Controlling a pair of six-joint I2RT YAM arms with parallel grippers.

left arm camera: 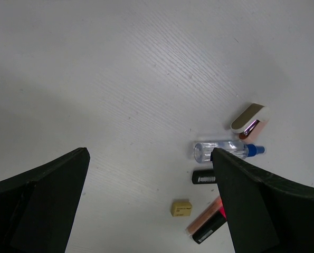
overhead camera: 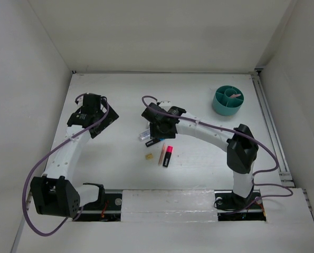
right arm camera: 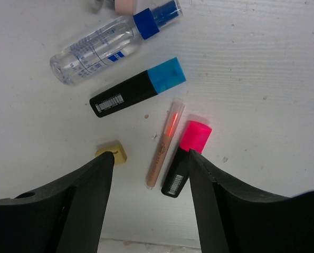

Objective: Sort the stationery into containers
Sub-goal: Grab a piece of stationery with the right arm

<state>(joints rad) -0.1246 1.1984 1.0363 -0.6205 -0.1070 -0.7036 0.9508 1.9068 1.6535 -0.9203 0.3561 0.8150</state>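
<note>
open right gripper hangs over the thin salmon plastic pen, its long axis crossing the jaws' gap; open left gripper lies farther off.

Left tool and right tool hover low — both spread wide, empty.

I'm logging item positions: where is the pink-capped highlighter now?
In the right wrist view, the pink-capped highlighter lies beside the salmon pen, on its right, below the blue-capped highlighter.
</note>
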